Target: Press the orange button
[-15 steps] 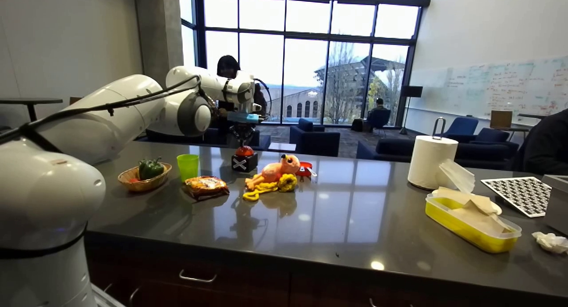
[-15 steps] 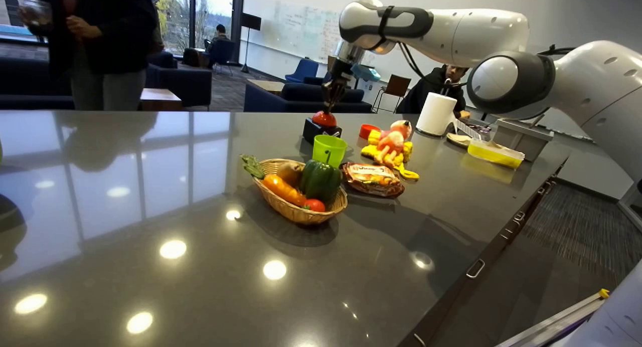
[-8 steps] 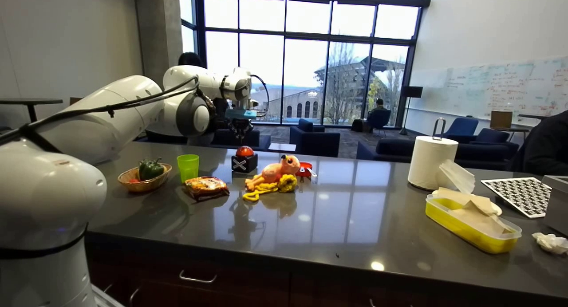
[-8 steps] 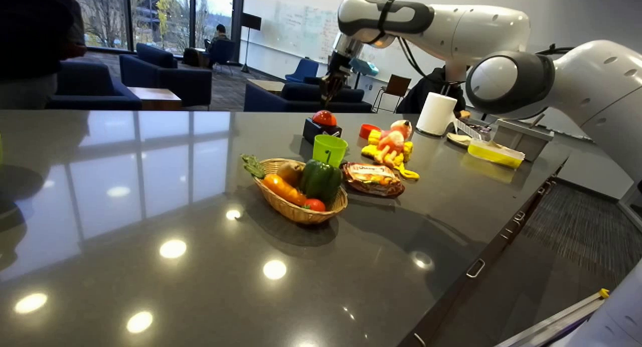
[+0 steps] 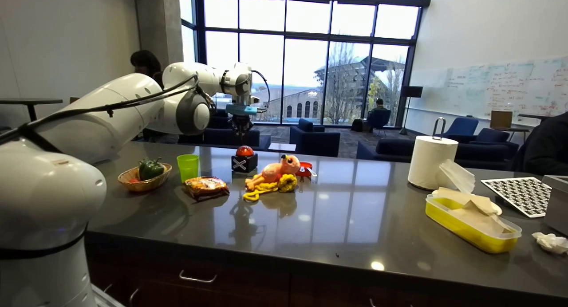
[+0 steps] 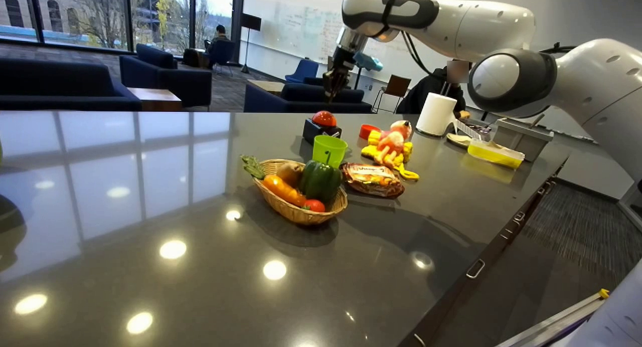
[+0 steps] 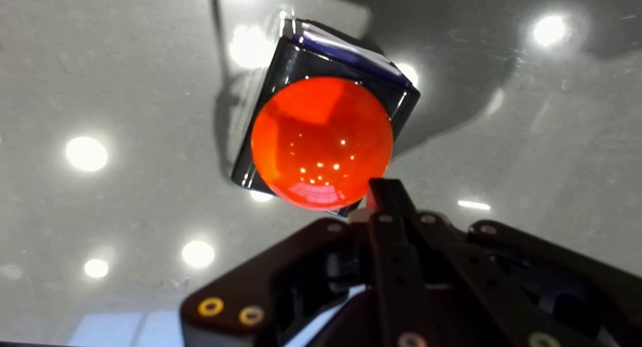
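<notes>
Glossy grey countertop [image 6: 215, 292] before me; a black box [image 6: 320, 130], lower part hidden behind a green cup [image 6: 329, 149] in an exterior view. On that box: orange button [image 7: 321, 141], a shiny red-orange dome. Gripper [image 6: 330, 94] just above, indistinct in both exterior views, its fingers [image 7: 387, 199] together in the wrist view, grasping nothing.

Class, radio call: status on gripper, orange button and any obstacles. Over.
Gripper shut, above the orange button, gap showing in both exterior views. Button sits atop black box. Nothing seen between gripper and button.
</notes>
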Tool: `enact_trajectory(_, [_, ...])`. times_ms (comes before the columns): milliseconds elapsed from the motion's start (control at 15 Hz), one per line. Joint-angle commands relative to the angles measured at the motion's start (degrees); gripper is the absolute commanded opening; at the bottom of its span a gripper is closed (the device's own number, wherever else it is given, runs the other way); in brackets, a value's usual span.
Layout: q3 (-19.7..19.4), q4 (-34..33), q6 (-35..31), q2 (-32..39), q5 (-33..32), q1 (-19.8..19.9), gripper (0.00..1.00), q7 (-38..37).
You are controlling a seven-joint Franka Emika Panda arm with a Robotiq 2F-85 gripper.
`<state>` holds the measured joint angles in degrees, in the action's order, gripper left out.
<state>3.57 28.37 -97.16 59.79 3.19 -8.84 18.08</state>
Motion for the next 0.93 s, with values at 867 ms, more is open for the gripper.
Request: enact_trajectory(867, [-0.19,1.3,0.66,0.02,0.0,1.9,0.07,-6.45])
